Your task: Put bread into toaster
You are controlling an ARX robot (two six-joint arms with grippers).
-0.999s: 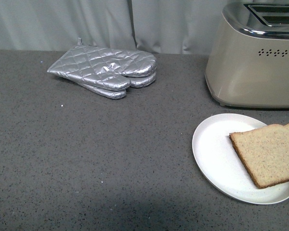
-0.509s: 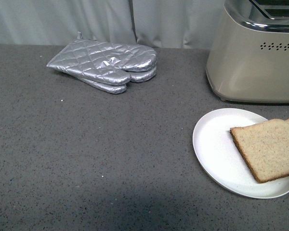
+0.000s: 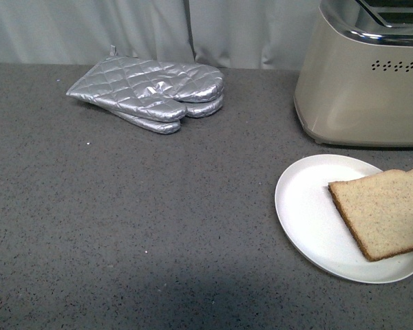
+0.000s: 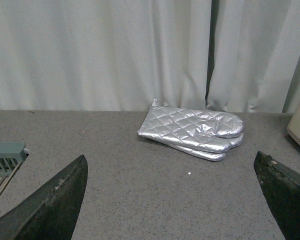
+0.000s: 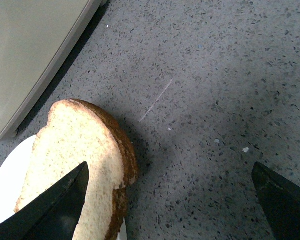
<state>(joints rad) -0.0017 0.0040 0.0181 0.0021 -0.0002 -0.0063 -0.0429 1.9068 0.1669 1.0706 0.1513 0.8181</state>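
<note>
Bread (image 3: 385,213) lies on the plate (image 3: 303,206), nearer than the toaster (image 3: 365,89); left end effector (image 4: 170,157) and right end effector (image 5: 170,167) both spread wide, empty.

Grey speckled counter (image 3: 124,227), pale curtain (image 3: 89,31) behind.
The counter is dark, flecked with fine light specks; the right wrist view shows one thin pale scratch (image 5: 156,100). The curtain hangs in soft folds along the far edge, two panels meeting at a dark gap (image 3: 188,31). Even light; dim shadow nearest the camera.
</note>
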